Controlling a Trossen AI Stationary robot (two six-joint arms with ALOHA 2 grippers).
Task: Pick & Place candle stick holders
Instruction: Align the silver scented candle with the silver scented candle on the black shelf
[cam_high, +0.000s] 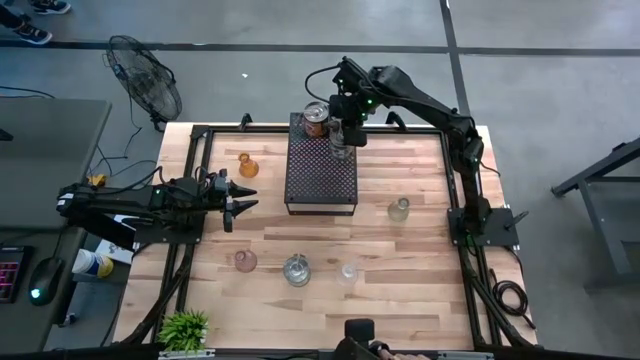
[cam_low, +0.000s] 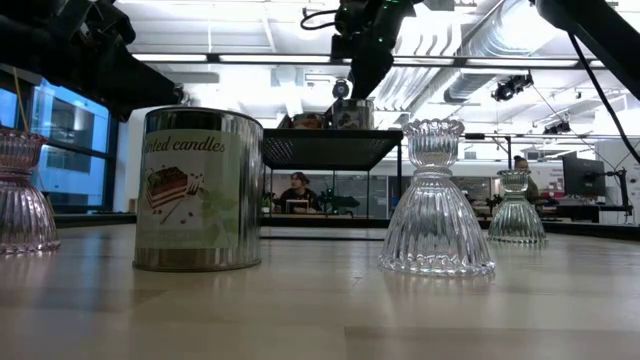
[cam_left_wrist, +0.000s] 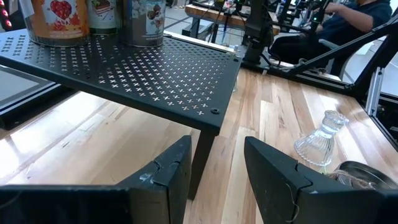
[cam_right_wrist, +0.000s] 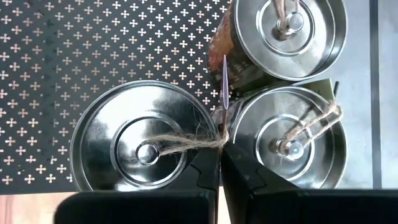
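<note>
Glass holders (cam_high: 399, 209) on table, well apart | right hand (cam_high: 340, 140) clenched over tray tins (cam_high: 316, 116) | left hand (cam_high: 243, 197) released

A tray (cam_high: 322, 178) stands in the middle of the tabletop (cam_high: 400, 260), with three tins (cam_high: 318, 117) on its far end. One holder (cam_high: 399, 209) stands right of the tray, one (cam_high: 247, 165) left, two (cam_high: 296, 269) in front. A plant (cam_high: 185, 328) sits at the near left corner.

I count four glass holders upright on the counter: amber (cam_high: 246, 165) at nine o'clock, clear (cam_high: 399, 209) at three, pinkish (cam_high: 245, 261), clear (cam_high: 348, 272) around six.
</note>
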